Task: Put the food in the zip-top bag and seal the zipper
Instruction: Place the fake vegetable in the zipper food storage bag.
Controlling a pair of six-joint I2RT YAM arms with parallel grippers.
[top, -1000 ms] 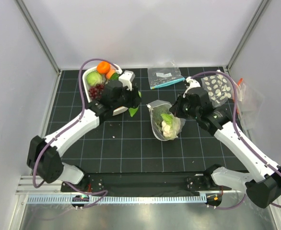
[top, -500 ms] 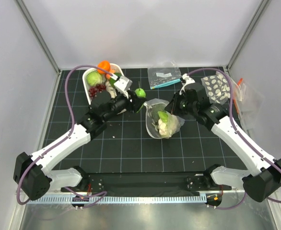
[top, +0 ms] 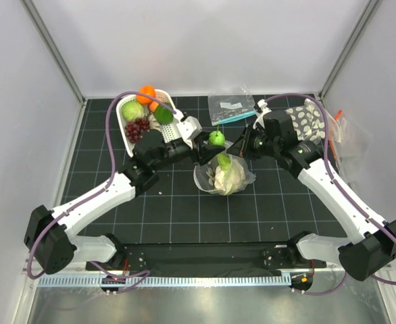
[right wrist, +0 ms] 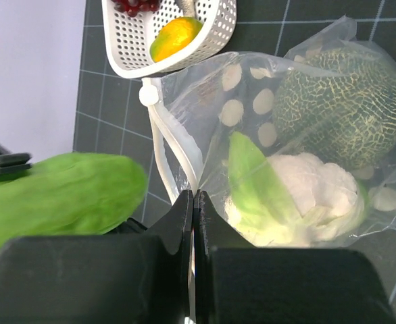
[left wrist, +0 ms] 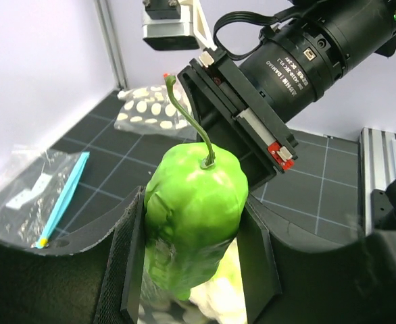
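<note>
Green toy fruit [left wrist: 191, 223] — between left fingers [left wrist: 125, 270]

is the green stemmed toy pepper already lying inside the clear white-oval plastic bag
No, the green stemmed toy pepper sits clamped between the left gripper's pads, outside the clear white-oval plastic bag.
</note>
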